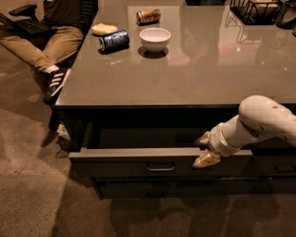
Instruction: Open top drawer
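Observation:
The top drawer (pixel 125 162) is a wide dark grey drawer under the counter, pulled out towards me, with its dark inside showing. A small metal bar handle (pixel 160 166) sits at the centre of its front. My gripper (pixel 203 149) is at the drawer's top front edge, right of the handle. One finger (pixel 202 139) lies inside the drawer and the other finger (pixel 206 159) lies on the front face, so the gripper straddles the front panel. The white arm (pixel 261 121) reaches in from the right.
A lower drawer front (pixel 152 187) sits below. On the grey counter (pixel 185 78) stand a white bowl (pixel 155 39), a lying blue can (pixel 114 40), another can (pixel 148 15), a yellow item (pixel 104 29) and a wire rack (pixel 254 11). A seated person's legs (pixel 51 51) are at left.

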Robot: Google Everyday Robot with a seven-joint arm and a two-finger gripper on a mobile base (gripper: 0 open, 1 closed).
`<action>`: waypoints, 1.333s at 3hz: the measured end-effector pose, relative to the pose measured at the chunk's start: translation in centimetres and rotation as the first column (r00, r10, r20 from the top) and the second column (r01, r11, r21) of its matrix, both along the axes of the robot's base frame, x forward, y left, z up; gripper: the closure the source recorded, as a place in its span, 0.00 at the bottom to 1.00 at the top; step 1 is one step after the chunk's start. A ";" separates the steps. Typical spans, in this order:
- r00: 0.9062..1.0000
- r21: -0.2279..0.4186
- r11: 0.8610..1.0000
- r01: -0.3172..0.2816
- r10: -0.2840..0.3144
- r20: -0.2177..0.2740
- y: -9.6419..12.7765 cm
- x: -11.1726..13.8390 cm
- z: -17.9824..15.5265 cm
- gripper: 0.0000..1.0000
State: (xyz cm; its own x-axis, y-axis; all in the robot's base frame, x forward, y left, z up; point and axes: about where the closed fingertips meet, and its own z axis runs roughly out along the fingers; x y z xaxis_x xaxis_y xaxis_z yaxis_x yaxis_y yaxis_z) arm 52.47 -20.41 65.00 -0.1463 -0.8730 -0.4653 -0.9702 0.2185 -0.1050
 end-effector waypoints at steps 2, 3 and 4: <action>1.000 -0.033 0.999 -0.015 0.014 -0.015 0.6 -0.4 -0.5 0.00; 0.999 -0.068 0.997 -0.026 0.023 -0.043 1.2 -1.3 -0.9 0.15; 0.998 -0.093 0.995 -0.021 0.016 -0.054 1.5 -2.7 -0.5 0.38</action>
